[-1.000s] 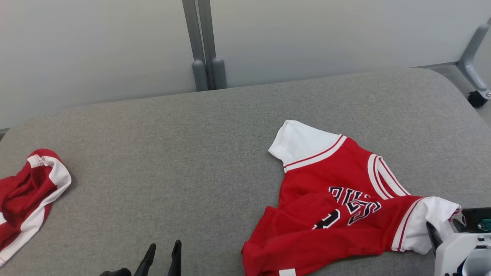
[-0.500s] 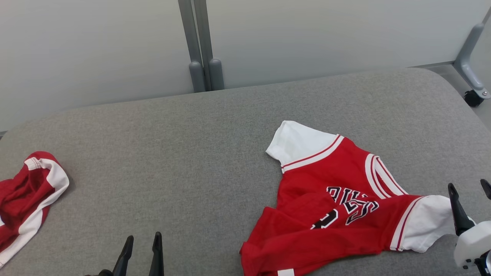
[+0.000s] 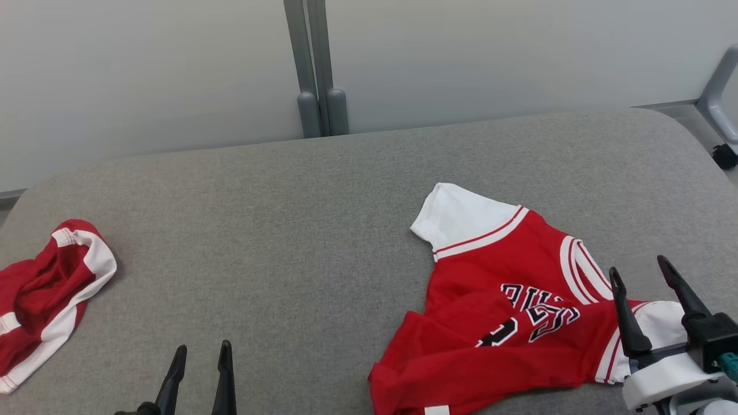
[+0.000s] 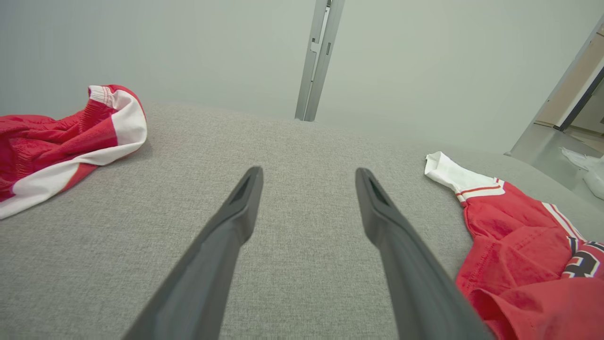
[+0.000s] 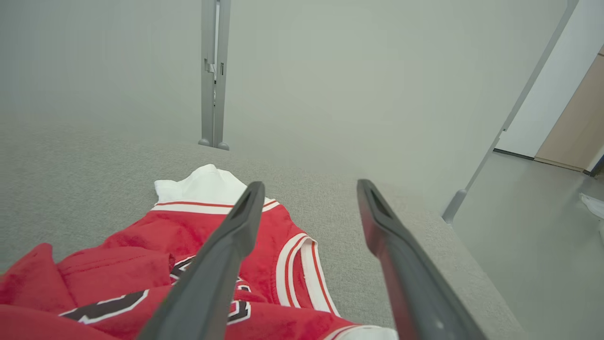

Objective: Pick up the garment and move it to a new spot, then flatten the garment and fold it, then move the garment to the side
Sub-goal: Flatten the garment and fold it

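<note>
The garment (image 3: 496, 259) is a red jersey with white sleeves and black lettering, lying rumpled on the right half of the grey table (image 3: 288, 230), its lower part folded over itself. My right gripper (image 3: 639, 266) stands open beside and over the jersey's right white sleeve, with nothing between its fingers. The right wrist view has the right gripper (image 5: 310, 184) open above the jersey (image 5: 188, 231). At the table's front edge my left gripper (image 3: 203, 346) is open and empty, well left of the jersey. In the left wrist view the left gripper (image 4: 309, 171) points across bare cloth, the jersey (image 4: 509, 222) to its right.
A second red and white garment (image 3: 46, 294) lies bunched at the table's left edge, also seen as the red and white bundle (image 4: 56, 141). Pale partition panels with a grey post (image 3: 316, 69) stand behind the table. The table's right edge drops to the floor (image 5: 519, 226).
My right gripper has moved off the jersey's white sleeve and lifted; the sleeve now lies on the table. The head camera has shifted a little.
</note>
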`<state>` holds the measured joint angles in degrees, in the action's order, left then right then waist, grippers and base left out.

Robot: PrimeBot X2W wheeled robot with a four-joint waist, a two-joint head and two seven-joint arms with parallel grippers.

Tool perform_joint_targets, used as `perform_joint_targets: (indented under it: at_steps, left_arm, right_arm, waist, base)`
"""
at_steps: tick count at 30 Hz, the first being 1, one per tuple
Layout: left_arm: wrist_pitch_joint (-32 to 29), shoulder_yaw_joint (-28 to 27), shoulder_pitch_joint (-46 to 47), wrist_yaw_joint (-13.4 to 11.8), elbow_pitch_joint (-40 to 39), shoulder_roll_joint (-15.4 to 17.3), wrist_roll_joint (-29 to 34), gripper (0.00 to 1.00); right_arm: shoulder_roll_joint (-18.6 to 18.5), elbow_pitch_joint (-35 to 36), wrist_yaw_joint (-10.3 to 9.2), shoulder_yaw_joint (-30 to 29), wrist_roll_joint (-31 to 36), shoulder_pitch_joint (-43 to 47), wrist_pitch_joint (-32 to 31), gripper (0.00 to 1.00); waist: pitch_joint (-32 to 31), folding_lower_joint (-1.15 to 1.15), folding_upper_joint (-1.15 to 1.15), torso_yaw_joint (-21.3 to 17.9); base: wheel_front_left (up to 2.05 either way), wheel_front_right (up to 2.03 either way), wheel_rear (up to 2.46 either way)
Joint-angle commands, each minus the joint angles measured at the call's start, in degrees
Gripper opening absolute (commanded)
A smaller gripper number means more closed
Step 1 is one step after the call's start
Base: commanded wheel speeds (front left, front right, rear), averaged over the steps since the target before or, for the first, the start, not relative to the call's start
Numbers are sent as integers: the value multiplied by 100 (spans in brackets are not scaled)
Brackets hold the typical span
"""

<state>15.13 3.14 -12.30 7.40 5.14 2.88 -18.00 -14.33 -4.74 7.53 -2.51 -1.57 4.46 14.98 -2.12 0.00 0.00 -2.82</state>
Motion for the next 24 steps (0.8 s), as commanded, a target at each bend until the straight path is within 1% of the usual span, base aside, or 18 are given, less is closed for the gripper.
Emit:
perform_joint_targets:
  at_steps: [1,7,12,16,18,20,24]
  left_arm:
    - [0,-17,15,15,4,8,33,100]
    - [0,-37,44,15,37,8,54,100]
    - [0,-54,73,15,75,8,78,100]
    - [1,-38,107,15,96,7,-77,100]
    - [1,23,109,15,120,7,-150,100]
    - [1,218,108,16,161,7,-239,100]
    - [1,689,103,9,230,20,-276,100]
  right_arm:
    - [78,-4,-9,5,94,101,21,100]
    - [432,23,-9,117,133,140,24,100]
    - [544,-23,-9,229,157,99,24,100]
    - [548,-59,-9,290,155,14,25,100]
    - [494,-28,-9,305,128,-11,25,100]
    - [386,103,-9,253,75,-45,25,100]
    - [-49,277,-9,44,35,152,25,100]
  waist:
    - [12,0,0,49]
    - [11,0,0,131]
    - [-6,0,0,177]
    - [-13,0,0,195]
    - [-20,0,0,187]
    - [-44,0,0,180]
    - [-141,0,0,148]
  base:
    - [0,0,0]
    - [0,0,0]
    - [0,0,0]
    - [0,0,0]
    - [0,0,0]
    - [0,0,0]
    - [0,0,0]
